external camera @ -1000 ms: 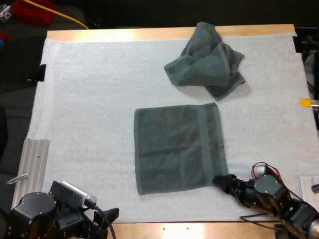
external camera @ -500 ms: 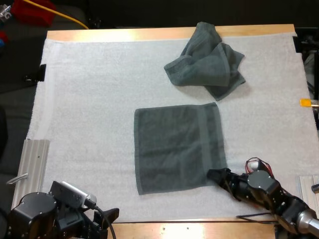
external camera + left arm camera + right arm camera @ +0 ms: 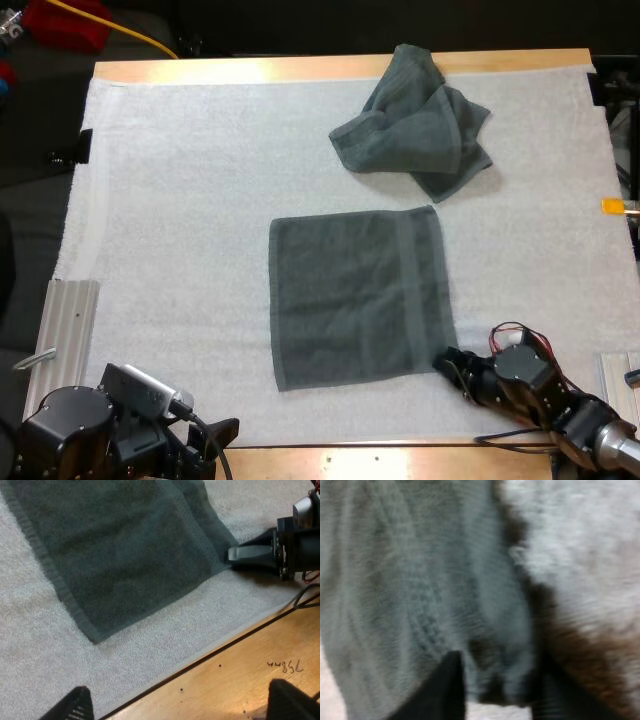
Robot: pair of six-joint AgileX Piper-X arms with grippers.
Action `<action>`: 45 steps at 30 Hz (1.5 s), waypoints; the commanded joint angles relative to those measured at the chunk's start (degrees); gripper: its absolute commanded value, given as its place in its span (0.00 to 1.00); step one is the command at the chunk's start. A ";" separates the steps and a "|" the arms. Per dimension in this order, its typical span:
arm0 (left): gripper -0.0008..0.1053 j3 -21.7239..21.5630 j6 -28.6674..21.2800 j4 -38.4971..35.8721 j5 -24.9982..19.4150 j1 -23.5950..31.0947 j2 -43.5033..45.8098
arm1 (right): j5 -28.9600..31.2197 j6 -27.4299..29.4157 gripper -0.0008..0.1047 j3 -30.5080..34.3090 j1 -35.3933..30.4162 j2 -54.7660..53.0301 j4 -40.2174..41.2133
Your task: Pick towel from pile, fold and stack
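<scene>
The right gripper [image 3: 443,360] had drawn back a little toward the near edge of the wooden table [image 3: 380,465] since half a second earlier. It had gone from over the flat towel [image 3: 360,295] to just at its near right corner. The towel itself had not shifted.

The flat towel lay spread open in the middle of the white mat [image 3: 180,200], roughly square. The right wrist camera showed its near right corner lying within the right gripper, but whether the claw had closed on it could not be told.

The step in hand appeared to be taking that corner to begin the fold. To do it well, the grip would probably need to catch the whole hem rather than a few loops of pile. The corner should be lifted only enough to clear the cloth beneath, then carried across to the opposite edge so the rest stayed flat. Matching hem to hem would keep the fold square.

The towel was dark grey-green terry and looked soft and limp. It had a woven band near its right side, a stitched hem all round, and hardly a wrinkle.

Beyond it, toward the far right, a crumpled towel [image 3: 415,125] sat heaped, almost touching it. The left gripper [image 3: 182,702] hung over the table's near edge, near the flat towel's near left corner, its claw apart and holding nothing.
</scene>
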State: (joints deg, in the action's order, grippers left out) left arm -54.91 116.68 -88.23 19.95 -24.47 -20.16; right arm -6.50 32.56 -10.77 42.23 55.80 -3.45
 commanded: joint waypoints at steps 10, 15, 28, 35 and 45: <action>0.65 -0.10 0.26 5.43 -0.52 0.03 0.31 | 2.36 2.61 0.02 0.48 -0.25 0.52 2.48; 0.65 2.90 1.67 11.24 -1.83 0.03 -0.58 | 1.31 2.82 0.02 0.48 -0.25 0.52 2.48; 0.65 18.53 5.34 23.98 -2.00 0.03 -9.62 | 0.68 2.82 0.02 0.48 -0.25 0.52 2.48; 0.65 25.76 7.51 29.32 1.04 0.03 -12.41 | 0.68 2.82 0.02 0.48 -0.25 0.52 2.48; 0.65 31.12 12.94 38.79 5.74 0.03 -20.94 | 0.26 2.82 0.02 0.48 -0.25 0.52 2.48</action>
State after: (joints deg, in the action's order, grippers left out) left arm -23.64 128.96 -50.24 25.30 -24.47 -41.36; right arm -5.83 35.04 -10.66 42.23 55.80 -2.55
